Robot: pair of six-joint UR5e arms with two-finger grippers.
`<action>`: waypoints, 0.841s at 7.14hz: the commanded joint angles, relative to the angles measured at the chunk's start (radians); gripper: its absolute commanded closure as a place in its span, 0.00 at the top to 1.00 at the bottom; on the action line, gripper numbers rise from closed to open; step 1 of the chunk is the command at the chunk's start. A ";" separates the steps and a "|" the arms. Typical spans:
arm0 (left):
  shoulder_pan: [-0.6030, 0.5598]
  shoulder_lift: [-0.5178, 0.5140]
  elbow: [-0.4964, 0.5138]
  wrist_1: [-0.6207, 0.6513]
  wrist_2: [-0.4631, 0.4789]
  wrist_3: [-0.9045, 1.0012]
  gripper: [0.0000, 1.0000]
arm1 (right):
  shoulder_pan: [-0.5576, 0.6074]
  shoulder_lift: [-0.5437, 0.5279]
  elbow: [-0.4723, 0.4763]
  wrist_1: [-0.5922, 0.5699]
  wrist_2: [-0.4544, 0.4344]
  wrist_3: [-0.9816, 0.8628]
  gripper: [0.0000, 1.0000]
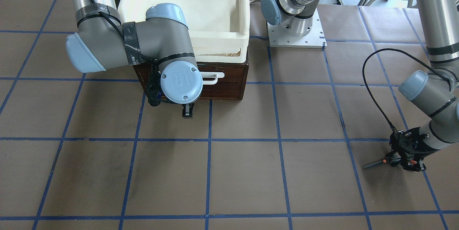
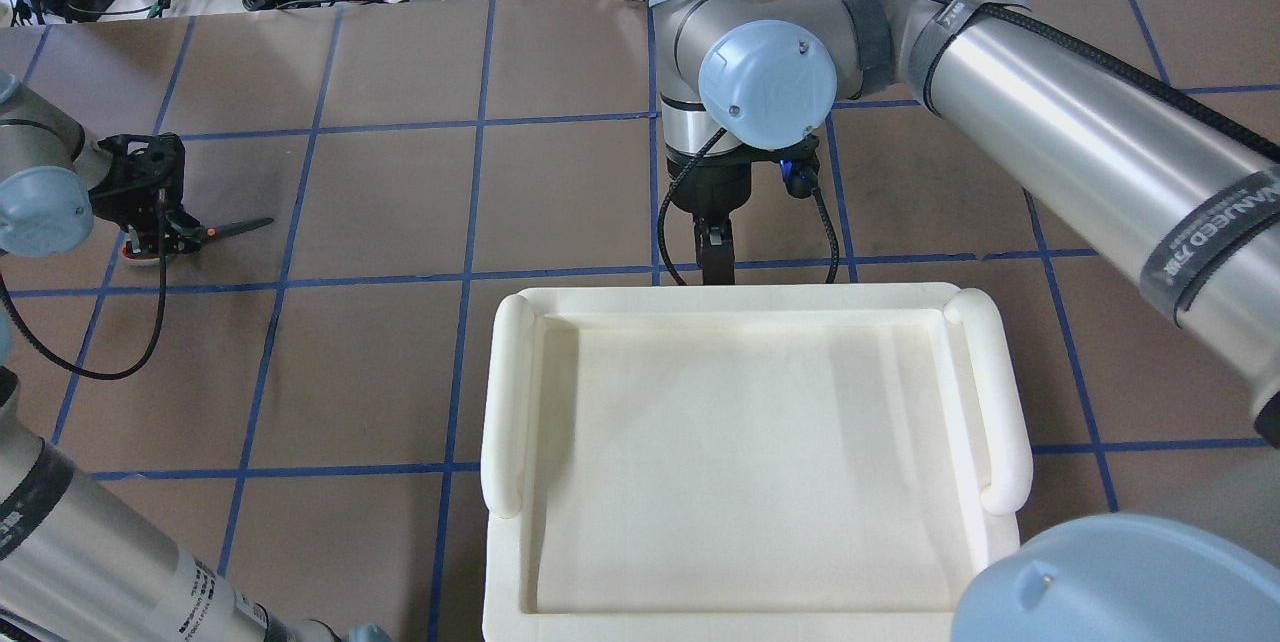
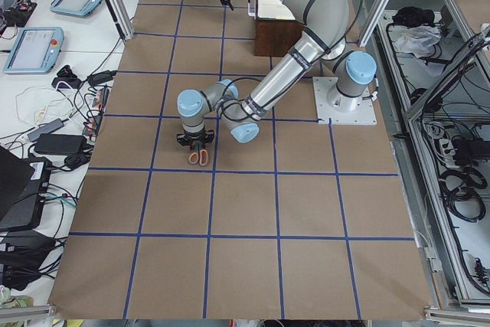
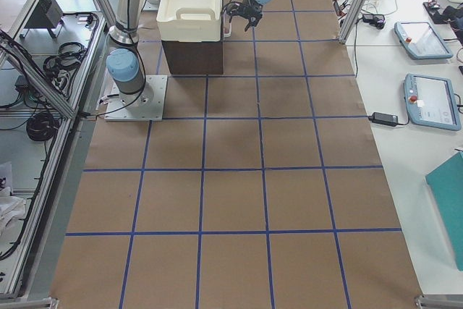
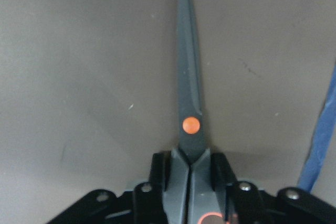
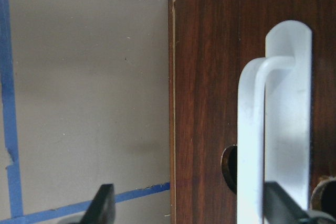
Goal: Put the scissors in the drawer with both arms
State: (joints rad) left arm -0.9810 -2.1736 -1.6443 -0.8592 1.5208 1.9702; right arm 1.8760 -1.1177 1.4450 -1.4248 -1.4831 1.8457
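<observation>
- Far out on the robot's left, the scissors (image 2: 235,226) sit level and low at the table (image 2: 560,192), blades shut.
- Left gripper (image 2: 183,232), wrist bent down, is closing on their handle neck.
- Right gripper (image 1: 188,111) hangs before the closed drawer (image 1: 226,87), jaws parted beside its white handle (image 1: 213,77).
- Both grippers are well apart.

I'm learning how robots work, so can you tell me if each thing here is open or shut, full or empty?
scissors: blades shut, lying flat on the table.
left gripper: closing on the scissors.
drawer: shut.
right gripper: open, fingers either side of the drawer's handle.
tray: empty, sitting above the drawer.
</observation>
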 commanded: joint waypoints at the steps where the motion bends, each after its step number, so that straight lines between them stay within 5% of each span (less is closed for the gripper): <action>1: -0.002 0.011 0.000 -0.001 0.002 -0.001 0.23 | 0.003 0.002 0.000 0.009 0.006 -0.002 1.00; 4: -0.019 0.067 0.003 -0.029 0.006 -0.013 0.03 | 0.006 0.021 0.002 0.021 0.009 -0.011 1.00; 6: -0.056 0.161 0.015 -0.158 0.019 -0.022 0.01 | 0.006 0.027 0.002 0.018 0.009 -0.020 1.00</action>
State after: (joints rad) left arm -1.0139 -2.0685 -1.6337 -0.9575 1.5303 1.9527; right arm 1.8822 -1.0955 1.4465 -1.4045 -1.4742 1.8320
